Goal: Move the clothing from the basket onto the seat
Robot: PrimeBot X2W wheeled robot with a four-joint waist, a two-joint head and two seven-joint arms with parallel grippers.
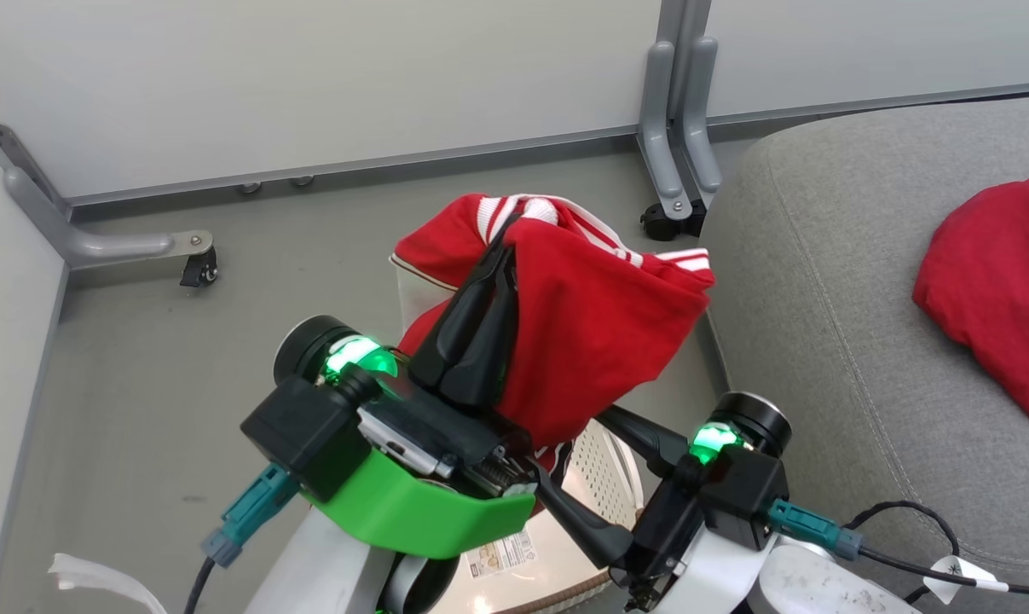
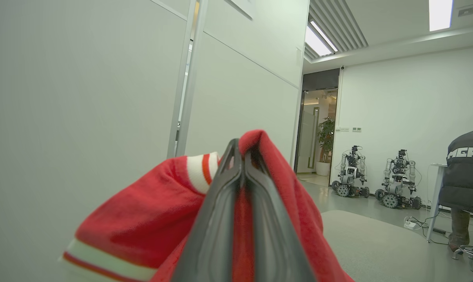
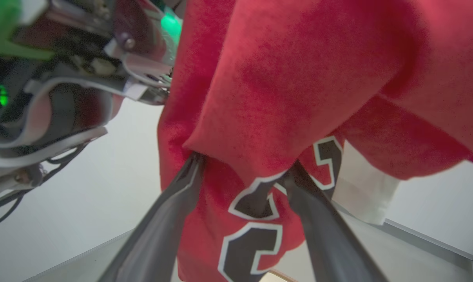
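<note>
My left claw (image 1: 507, 251) is clenched on the trimmed garment (image 1: 591, 315), pinching a fold near its white-striped band, and the cloth hangs from my closed fingertips above the basket (image 1: 604, 486). In the left wrist view the left claw (image 2: 238, 150) has both fingers pressed together, with the trimmed garment (image 2: 142, 219) bunched over and around them. My right claw (image 1: 569, 443) is released, its two fingers spread wide beneath the hanging cloth. In the right wrist view the right claw (image 3: 244, 168) points up into the trimmed garment (image 3: 279, 78), and the fabric sags between and against my parted fingers, with the black-and-white emblem (image 3: 252, 203) hanging in the gap. The basket stands on the floor (image 1: 182, 384) just beside the edge of the seat (image 1: 821, 298), and a paper label (image 1: 501, 554) shows inside it. The plain red garment (image 1: 991, 290) lies crumpled on the seat, well in from the edge nearest the basket and apart from the cloth I hold.
</note>
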